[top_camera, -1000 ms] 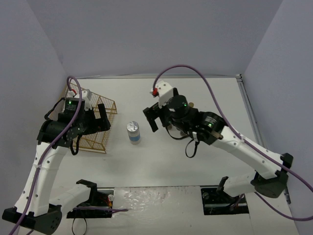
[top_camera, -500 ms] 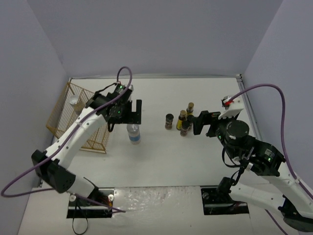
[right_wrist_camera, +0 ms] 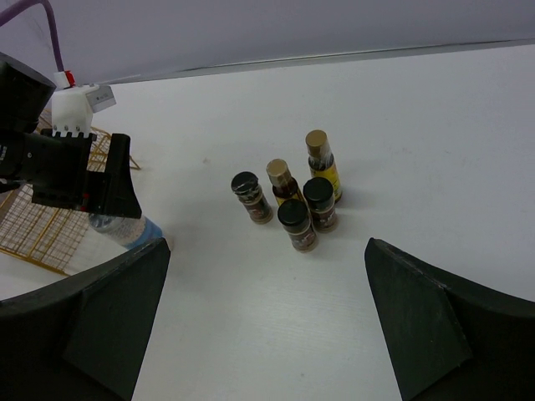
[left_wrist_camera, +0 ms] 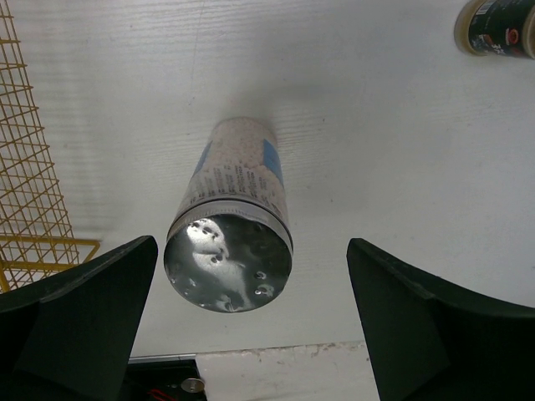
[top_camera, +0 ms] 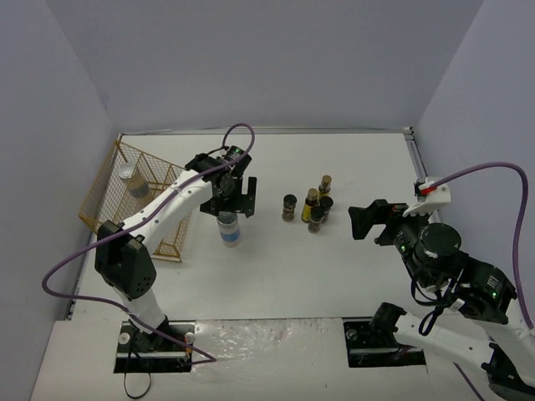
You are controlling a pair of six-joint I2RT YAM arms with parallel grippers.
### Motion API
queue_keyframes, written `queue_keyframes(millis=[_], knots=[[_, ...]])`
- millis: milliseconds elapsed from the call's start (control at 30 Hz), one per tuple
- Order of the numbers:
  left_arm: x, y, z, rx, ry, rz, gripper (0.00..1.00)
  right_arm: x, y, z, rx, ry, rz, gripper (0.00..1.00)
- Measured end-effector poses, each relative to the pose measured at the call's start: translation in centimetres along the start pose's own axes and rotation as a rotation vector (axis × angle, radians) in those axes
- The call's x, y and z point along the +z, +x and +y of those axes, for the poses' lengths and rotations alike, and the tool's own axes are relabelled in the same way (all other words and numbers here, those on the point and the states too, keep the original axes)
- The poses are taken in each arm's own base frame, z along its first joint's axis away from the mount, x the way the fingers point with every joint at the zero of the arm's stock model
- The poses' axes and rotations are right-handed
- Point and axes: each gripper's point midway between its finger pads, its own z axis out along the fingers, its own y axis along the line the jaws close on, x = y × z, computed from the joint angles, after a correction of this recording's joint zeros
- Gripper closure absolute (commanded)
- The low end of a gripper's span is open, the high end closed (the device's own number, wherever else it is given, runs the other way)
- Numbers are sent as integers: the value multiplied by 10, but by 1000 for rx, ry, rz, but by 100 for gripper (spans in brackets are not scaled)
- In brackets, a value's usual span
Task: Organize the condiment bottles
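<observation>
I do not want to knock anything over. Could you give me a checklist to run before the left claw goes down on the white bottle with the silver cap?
1. Left claw open: ok, fingers spread wide.
2. Left claw above the white bottle: ok, its silver cap shows between the fingers.
3. Claw centred: not ok, the cap lies nearer one finger.
4. Bottle upright: ok.
5. Room around it: ok, the wire rack and the five small bottles stand apart from it.
6. Right claw out of the way: ok, open, apart from the bottles.
</observation>
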Motion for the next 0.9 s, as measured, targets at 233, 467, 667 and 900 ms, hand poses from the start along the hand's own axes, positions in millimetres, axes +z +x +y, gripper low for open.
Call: queue_keyframes(millis=[233, 467, 667, 900], knots=[[7, 6, 7, -7, -38, 21, 14, -1, 2, -2, -25, 4, 9, 0], [17, 14, 12, -16, -73, 52, 32, 2, 0, 0, -65, 6, 17, 0], [20, 15, 12, -26, -86, 57, 78, 7, 3, 2, -103, 9, 33, 0], [10, 15, 18, -33, -116, 68, 100, 6, 2, 1, -118, 5, 31, 0]])
